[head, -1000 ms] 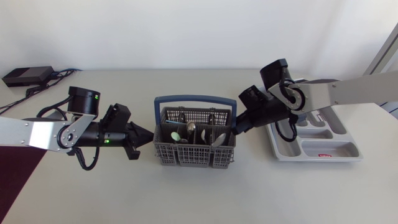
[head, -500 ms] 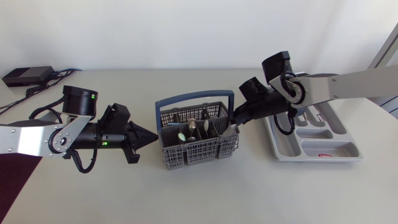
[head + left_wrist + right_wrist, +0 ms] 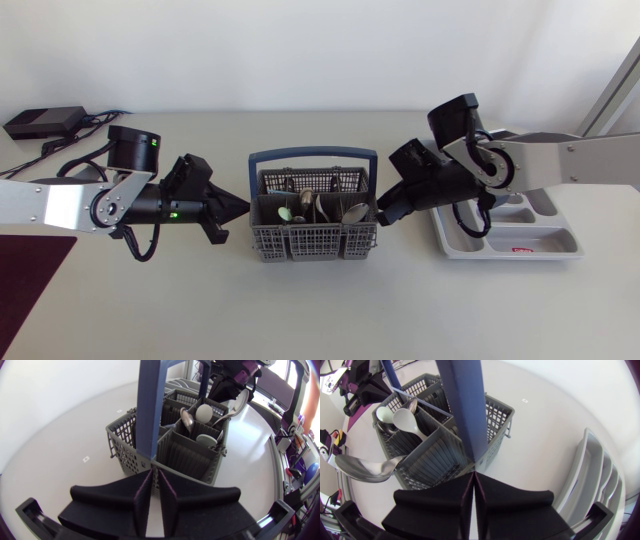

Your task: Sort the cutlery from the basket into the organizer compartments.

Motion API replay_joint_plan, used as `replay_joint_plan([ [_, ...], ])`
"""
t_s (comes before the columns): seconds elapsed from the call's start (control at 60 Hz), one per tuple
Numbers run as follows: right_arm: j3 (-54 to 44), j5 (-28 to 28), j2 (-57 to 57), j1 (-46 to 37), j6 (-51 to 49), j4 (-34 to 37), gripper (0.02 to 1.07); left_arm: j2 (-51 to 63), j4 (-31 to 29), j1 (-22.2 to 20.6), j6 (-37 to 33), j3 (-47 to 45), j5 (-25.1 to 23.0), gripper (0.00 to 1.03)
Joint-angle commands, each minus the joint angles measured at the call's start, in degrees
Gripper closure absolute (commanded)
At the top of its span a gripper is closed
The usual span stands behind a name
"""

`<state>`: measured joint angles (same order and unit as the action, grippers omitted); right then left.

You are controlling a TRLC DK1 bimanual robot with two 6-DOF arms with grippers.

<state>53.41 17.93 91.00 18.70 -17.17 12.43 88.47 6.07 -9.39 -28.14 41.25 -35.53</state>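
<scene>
The white table (image 3: 320, 315) holds everything. The left arm (image 3: 55, 208) comes in from one side and the right arm (image 3: 575, 160) from the other. They meet at the middle, one on each end of the basket.

The grey tray (image 3: 548, 240) lies flat on the right side of the table, partly under the right arm. From above I see no cutlery in the parts of it that show.

The grey basket (image 3: 312, 243) stands upright in the middle of the table, near the tray but not touching it. Its blue handle (image 3: 310, 155) goes over the top.

The left gripper (image 3: 238, 208) points at the left end of the basket. Its tips sit right at the wall, just under the handle. Its jaws are squeezed together with only a thin slit between them, and they hold nothing.

The right gripper (image 3: 382, 212) points at the other end the same way. Its jaws are pressed together too, with nothing in them.

The spoons (image 3: 322, 205) stand in the basket with their round ends up. One big spoon (image 3: 366, 467) leans out over the rim, on the right gripper's end.

A small black box (image 3: 45, 122) sits at the far left corner.
</scene>
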Motion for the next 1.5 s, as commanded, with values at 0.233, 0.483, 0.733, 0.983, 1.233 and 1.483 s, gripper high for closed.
replay_joint_plan([
  [0.233,-5.4,-0.2,-8.5,-1.0,-3.0,1.0,0.70,-16.6,0.1,1.9,-4.0,-6.4,-0.2,0.72],
  [0.483,-8.1,-0.4,-14.0,-0.7,-3.7,1.9,0.63,-21.9,-1.3,-6.7,-9.0,-8.3,8.4,0.66],
  [0.733,-10.0,-1.0,-19.5,1.3,-4.2,4.3,0.61,-17.4,-1.2,-13.6,-12.9,-6.5,17.0,0.66],
  [0.983,-11.4,-1.7,-22.6,3.5,-4.1,5.1,0.61,-12.3,-0.9,-13.9,-13.3,-2.2,20.2,0.66],
  [1.233,-11.8,-1.7,-23.6,4.2,-4.1,5.2,0.60,-10.2,1.1,-15.4,-12.6,-0.4,23.1,0.66],
  [1.483,-12.3,-1.7,-24.5,4.5,-4.1,5.1,0.60,-7.7,3.3,-16.7,-12.5,0.4,26.2,0.67],
])
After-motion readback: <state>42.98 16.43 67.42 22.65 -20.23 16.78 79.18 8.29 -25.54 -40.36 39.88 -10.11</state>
